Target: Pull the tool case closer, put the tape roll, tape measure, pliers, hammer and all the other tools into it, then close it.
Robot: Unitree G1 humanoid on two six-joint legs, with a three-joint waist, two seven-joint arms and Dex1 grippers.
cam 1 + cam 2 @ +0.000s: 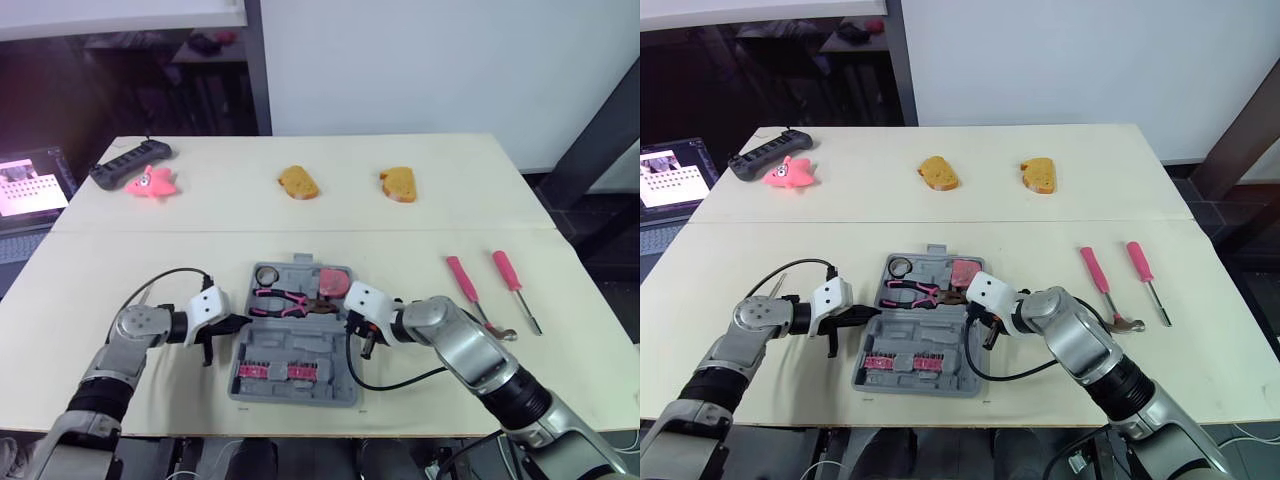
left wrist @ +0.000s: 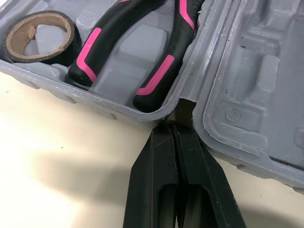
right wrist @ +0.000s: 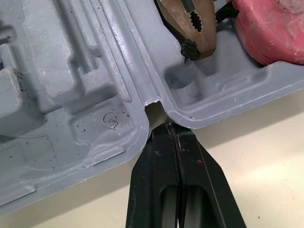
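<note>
The black left gripper and right gripper, fingers pressed together, stand against the two side notches of the open grey plastic tool case, blocking both flanks. Bare cream tabletop lies open beyond the case, and rightward as far as a pink-handled hammer and a pink-handled screwdriver.

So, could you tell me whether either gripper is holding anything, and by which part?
Nothing is held. The left gripper and right gripper are both shut empty, tips at the hinge gap of the open tool case, one on each side.
</note>
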